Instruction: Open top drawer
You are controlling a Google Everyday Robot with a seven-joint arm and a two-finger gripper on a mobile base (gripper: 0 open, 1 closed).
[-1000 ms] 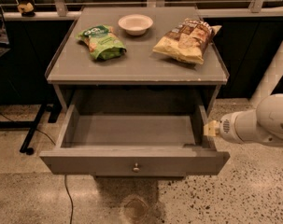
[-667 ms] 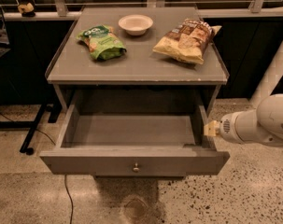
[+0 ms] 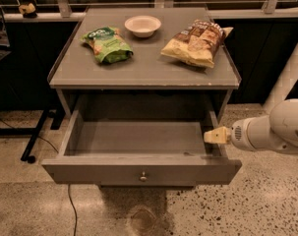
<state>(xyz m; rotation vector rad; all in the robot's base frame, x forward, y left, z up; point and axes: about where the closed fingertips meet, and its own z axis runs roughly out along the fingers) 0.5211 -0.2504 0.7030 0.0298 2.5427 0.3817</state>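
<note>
The top drawer (image 3: 138,168) of the grey cabinet stands pulled far out. Its flat grey front carries one small round metal knob (image 3: 143,176) at centre. Its grey box interior (image 3: 134,137) holds nothing. My gripper (image 3: 213,135) is at the end of the white arm (image 3: 271,132) coming in from the right. Its pale tip sits at the drawer's right side wall, just above the rim, near the front corner.
On the cabinet top (image 3: 143,68) lie a green snack bag (image 3: 107,44), a white bowl (image 3: 142,25) and a yellow-brown chip bag (image 3: 196,42). A white post (image 3: 288,77) stands at the right. A dark stand (image 3: 33,136) and a cable (image 3: 70,200) are on the floor at the left.
</note>
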